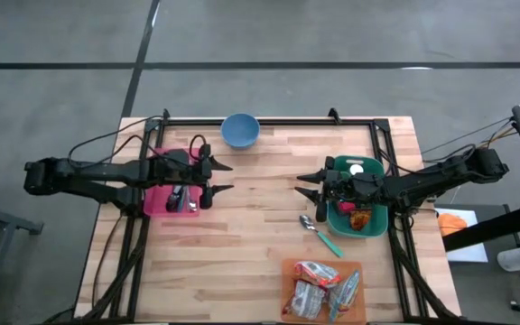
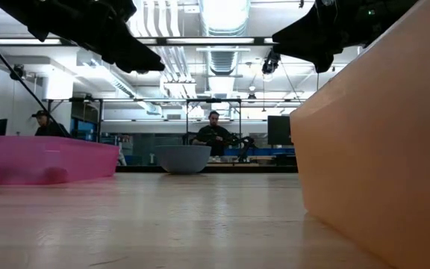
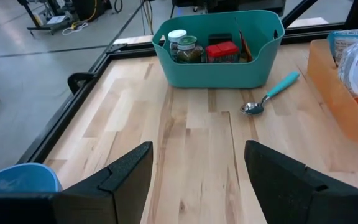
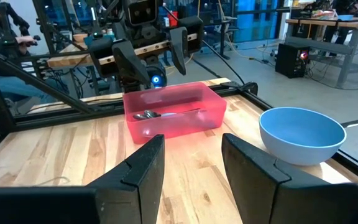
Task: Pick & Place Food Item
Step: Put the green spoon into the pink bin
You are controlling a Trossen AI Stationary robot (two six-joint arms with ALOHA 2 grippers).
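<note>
Several wrapped food packets (image 1: 319,287) lie in an orange tray (image 1: 289,267) at the table's near edge, right of centre. A teal bin (image 3: 216,68) at the right holds jars and a red item. My left gripper (image 1: 231,177) hovers open above the table, just right of the pink bin (image 1: 156,200), and points toward the teal bin. My right gripper (image 1: 299,184) hovers open just left of the teal bin (image 1: 379,221) and points toward the pink bin. Nothing is between either pair of fingers.
A blue bowl (image 1: 240,130) stands at the far edge, centre. A spoon with a teal handle (image 1: 321,235) lies between the teal bin and the orange tray. The pink bin (image 4: 173,112) holds metal utensils. Bare wood lies between the two grippers. People sit in the room behind.
</note>
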